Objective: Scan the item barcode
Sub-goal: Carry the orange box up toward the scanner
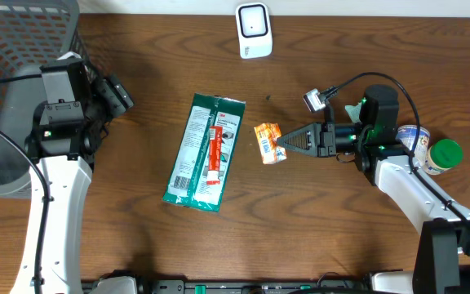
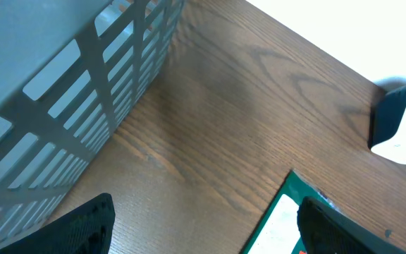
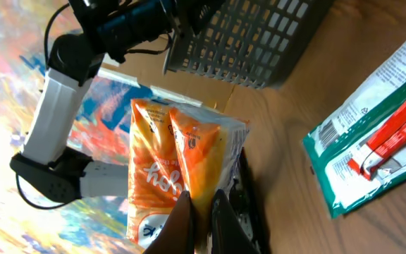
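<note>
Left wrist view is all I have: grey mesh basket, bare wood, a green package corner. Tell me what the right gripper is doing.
Observer: The right gripper is shut on a small orange plastic snack packet, just beside the flat green-and-white package.
Operator: Place the scanner relative to that packet.
Observer: The white box-shaped scanner stands at the wooden table's far edge, almost straight beyond the packet and well apart from it.
Operator: Name what else lies on the right.
Observer: A green-lidded jar and a white blue-printed container, side by side.
</note>
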Robot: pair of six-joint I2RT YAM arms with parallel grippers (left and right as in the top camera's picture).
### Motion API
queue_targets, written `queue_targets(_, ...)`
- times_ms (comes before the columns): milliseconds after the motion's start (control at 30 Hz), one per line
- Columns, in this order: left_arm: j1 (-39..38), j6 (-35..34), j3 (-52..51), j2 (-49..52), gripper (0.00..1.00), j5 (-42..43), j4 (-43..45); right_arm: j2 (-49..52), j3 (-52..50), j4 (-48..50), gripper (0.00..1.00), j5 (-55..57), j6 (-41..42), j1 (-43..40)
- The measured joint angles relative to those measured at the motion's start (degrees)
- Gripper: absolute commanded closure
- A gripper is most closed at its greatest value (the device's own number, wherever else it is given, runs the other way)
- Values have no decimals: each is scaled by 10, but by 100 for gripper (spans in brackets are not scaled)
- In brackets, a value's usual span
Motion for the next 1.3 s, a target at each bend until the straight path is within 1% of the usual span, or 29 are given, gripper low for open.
queue_targets(167, 0, 0, 0, 0, 16, 0, 0, -6, 0, 0, 99, -1, 11, 0)
queue_targets(233, 0, 0, 0, 0, 16, 0, 0, -12, 0, 16, 99, -1, 13, 0)
queue_targets(400, 0, 0, 0, 0, 16, 0, 0, -15, 0, 41, 99, 27, -12, 0)
queue_targets(467, 0, 0, 0, 0, 16, 0, 0, -15, 2, 70, 99, 59, -2, -3)
queue_targets(533, 0, 0, 0, 0, 16, 0, 0, -15, 8, 69, 99, 103, 8, -8)
queue_targets(600, 0, 0, 0, 0, 16, 0, 0, -15, 19, 45, 99, 170, 16, -15)
queue_targets(667, 0, 0, 0, 0, 16, 0, 0, -16, 26, 2, 99, 272, 16, -17)
queue_targets(700, 0, 0, 0, 0, 16, 0, 0, -16, 28, -36, 99, 335, 0, -16)
queue_targets(733, 0, 0, 0, 0, 16, 0, 0, -17, 29, -56, 99, 372, -10, -14)
queue_targets(767, 0, 0, 0, 0, 16, 0, 0, -17, 29, -98, 99, 434, -37, -8)
queue_targets(800, 0, 0, 0, 0, 16, 0, 0, -17, 29, -117, 99, 468, -52, -4)
queue_targets(833, 0, 0, 0, 0, 16, 0, 0, -17, 33, -176, 99, 534, -91, 6)
queue_targets(900, 0, 0, 0, 0, 16, 0, 0, -17, 45, -251, 99, 592, -130, 14)
queue_targets(933, 0, 0, 0, 0, 16, 0, 0, -17, 65, -320, 99, 623, -155, 16)
queue_targets(967, 0, 0, 0, 0, 16, 0, 0, -17, 85, -365, 99, 645, -171, 16)
queue_targets(1033, 0, 0, 0, 0, 16, 0, 0, -14, 162, -482, 99, 700, -217, 17)
queue_targets(1067, 0, 0, 0, 0, 16, 0, 0, -13, 198, -523, 99, 717, -228, 17)
queue_targets(1100, 0, 0, 0, 0, 16, 0, 0, -13, 275, -602, 99, 758, -253, 21)
queue_targets(1167, 0, 0, 0, 0, 16, 0, 0, -14, 404, -694, 99, 833, -279, 32)
queue_targets(1233, 0, 0, 0, 0, 16, 0, 0, -7, 511, -768, 99, 899, -293, 52)
queue_targets(1267, 0, 0, 0, 0, 16, 0, 0, 3, 605, -795, 99, 954, -303, 75)
queue_targets(1300, 0, 0, 0, 0, 16, 0, 0, 20, 672, -839, 99, 980, -312, 90)
